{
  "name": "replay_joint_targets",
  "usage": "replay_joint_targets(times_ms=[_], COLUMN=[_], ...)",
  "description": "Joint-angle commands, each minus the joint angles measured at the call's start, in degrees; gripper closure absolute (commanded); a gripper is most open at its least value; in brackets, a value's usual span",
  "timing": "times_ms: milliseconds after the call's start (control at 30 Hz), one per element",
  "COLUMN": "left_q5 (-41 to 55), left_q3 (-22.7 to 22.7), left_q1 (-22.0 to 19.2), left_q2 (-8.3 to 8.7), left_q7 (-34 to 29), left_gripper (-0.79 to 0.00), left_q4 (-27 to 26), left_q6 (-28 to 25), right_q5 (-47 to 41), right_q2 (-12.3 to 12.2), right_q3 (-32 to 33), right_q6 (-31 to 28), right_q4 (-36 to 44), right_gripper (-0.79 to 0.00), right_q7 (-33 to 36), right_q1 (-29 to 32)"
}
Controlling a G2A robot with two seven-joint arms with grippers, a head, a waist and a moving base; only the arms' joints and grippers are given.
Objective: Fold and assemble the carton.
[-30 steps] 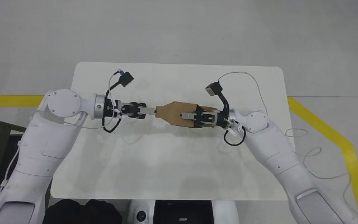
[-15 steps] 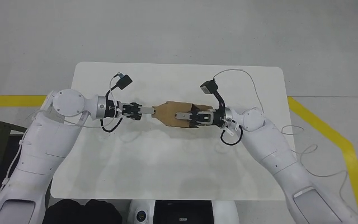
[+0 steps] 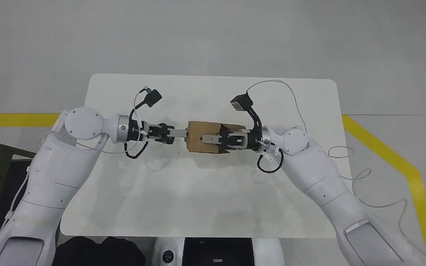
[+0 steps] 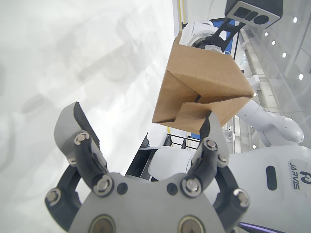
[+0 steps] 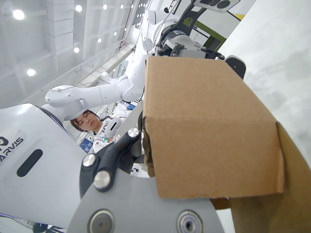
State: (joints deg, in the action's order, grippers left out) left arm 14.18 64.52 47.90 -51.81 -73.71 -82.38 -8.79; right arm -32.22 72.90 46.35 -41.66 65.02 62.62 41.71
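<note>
One carton (image 3: 200, 129) is clamped over the middle of the desk (image 3: 200, 199) by the right gripper (image 3: 212, 139); the left gripper (image 4: 143, 111) is spread wide, one jaw touching it.

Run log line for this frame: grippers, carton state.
right gripper: shut on carton, over table | left gripper: open, one fingertip at carton's other end | carton: squared up, flaps at right gripper's end open

The carton (image 3: 203, 135) is over the middle of the surface (image 3: 213, 193), between the two claws. The left claw (image 3: 174, 132) stands at its left end, with one fingertip (image 4: 209, 122) touching a flap there. The right claw (image 3: 213, 139) grips the carton from the right side.
</note>
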Motion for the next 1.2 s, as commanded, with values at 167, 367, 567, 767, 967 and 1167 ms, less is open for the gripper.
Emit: replay_joint_targets(times_ms=[167, 367, 567, 767, 967, 1167], left_q5=[0.44, 1.86, 3.26, 3.85, 4.08, 3.96], left_q3=[0.27, 0.07, -0.32, -0.89, -1.45, -1.35], left_q1=[0.39, 0.69, 0.47, 0.07, -0.38, -0.51], left_q2=[0.09, -0.02, -0.22, -0.43, -0.62, -0.62], left_q7=[0.02, 0.22, 0.34, 0.34, 0.31, 0.29], left_gripper=[-0.785, -0.785, -0.785, -0.785, -0.785, -0.785], left_q4=[0.42, 0.46, 0.42, 0.33, 0.31, 0.89], left_q6=[-0.48, -0.58, -0.38, -0.55, -0.57, -0.66], right_q5=[-0.73, -1.22, -1.73, -1.95, -2.22, -2.59], right_q2=[0.32, 0.47, 0.64, 0.77, 0.85, 0.89], right_q3=[-0.05, -0.08, -0.35, -0.57, -0.73, -0.74], right_q6=[-0.44, -0.6, -0.66, -0.73, -0.8, -0.85], right_q4=[-0.01, 0.38, 0.7, 0.64, 0.32, -0.57], right_gripper=[0.0, 0.0, 0.0, 0.0, 0.0, 0.0], right_q7=[-0.44, -0.6, -0.66, -0.73, -0.8, -0.85], right_q1=[-0.41, -0.55, -0.59, -0.72, -0.66, -0.55])
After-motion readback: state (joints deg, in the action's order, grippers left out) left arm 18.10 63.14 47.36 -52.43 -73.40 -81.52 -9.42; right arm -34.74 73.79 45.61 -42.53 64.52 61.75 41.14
